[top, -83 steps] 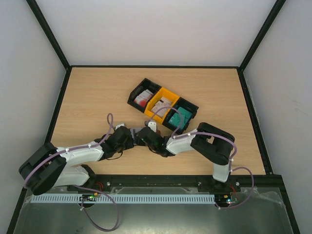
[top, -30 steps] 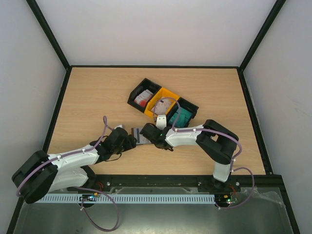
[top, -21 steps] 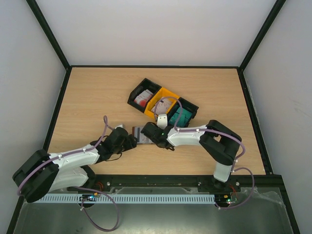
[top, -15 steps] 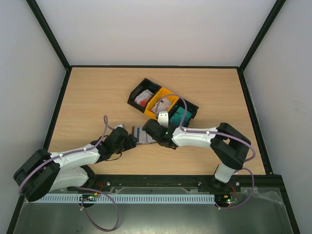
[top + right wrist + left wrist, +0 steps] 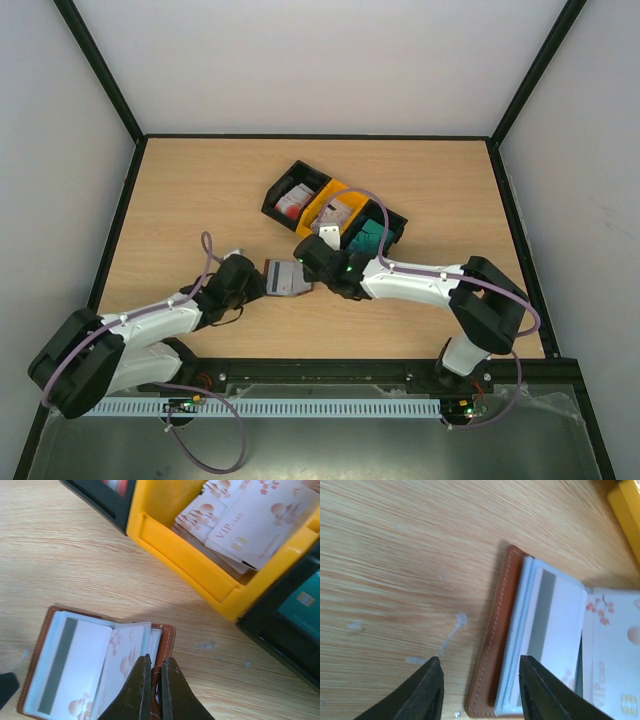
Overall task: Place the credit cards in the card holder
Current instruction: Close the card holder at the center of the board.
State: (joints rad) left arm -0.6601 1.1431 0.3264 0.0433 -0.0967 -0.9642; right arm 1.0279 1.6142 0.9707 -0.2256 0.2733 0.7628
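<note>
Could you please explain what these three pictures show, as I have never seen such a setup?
Two robot arms are bolted at the table's near edge. The wide picture looks down from above; the other two come from a camera on each wrist. On the wooden table lies an open brown card holder with credit cards tucked inside, beside a row of bins; the yellow bin holds more. The left pincer is open, straddling one edge of the holder. The right pincer is shut, its tips at the opposite edge; whether it pinches anything I cannot tell.
</note>
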